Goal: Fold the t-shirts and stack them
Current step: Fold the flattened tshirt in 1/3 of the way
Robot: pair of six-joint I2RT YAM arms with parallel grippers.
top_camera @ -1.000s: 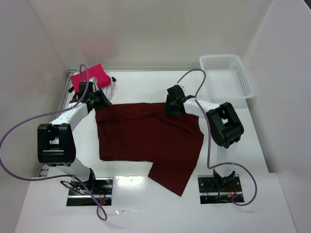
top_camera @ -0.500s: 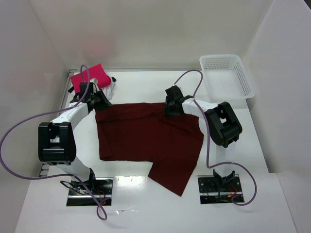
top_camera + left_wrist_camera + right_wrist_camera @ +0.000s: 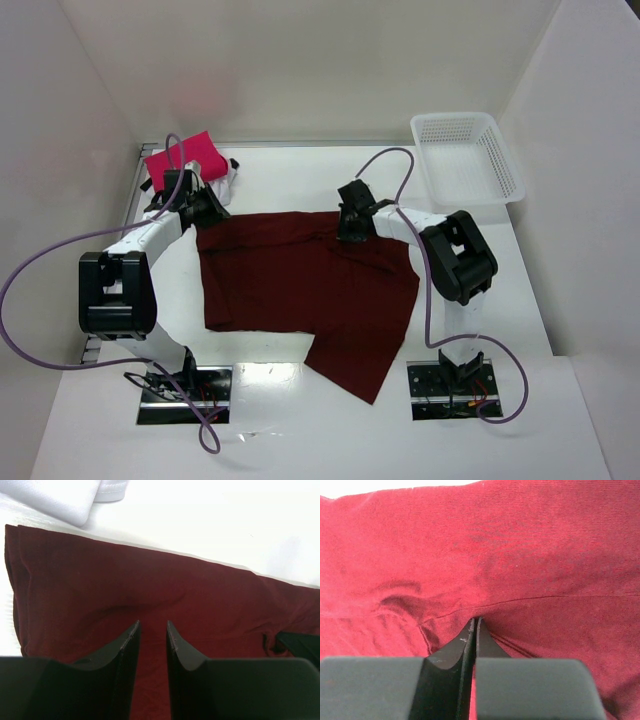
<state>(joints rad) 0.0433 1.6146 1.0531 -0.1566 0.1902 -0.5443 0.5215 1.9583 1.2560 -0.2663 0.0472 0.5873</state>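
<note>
A maroon t-shirt [image 3: 300,285] is spread flat on the table [image 3: 300,175], one sleeve hanging toward the arm bases. The left gripper [image 3: 205,210] hovers above the shirt's far left corner. Its fingers [image 3: 127,645] are held a narrow way apart with maroon cloth seen in the gap, and that cloth is not gripped. The right gripper [image 3: 352,225] is lowered onto the shirt's far edge, right of the middle. Its fingers [image 3: 465,640] are pressed together, with a small fold of the cloth pinched at the tips. A folded pink t-shirt [image 3: 185,158] and a white t-shirt [image 3: 65,495] lie just beyond the shirt's far left corner. A basket [image 3: 452,119] is placed beyond its far right corner, a small gap away.
</note>
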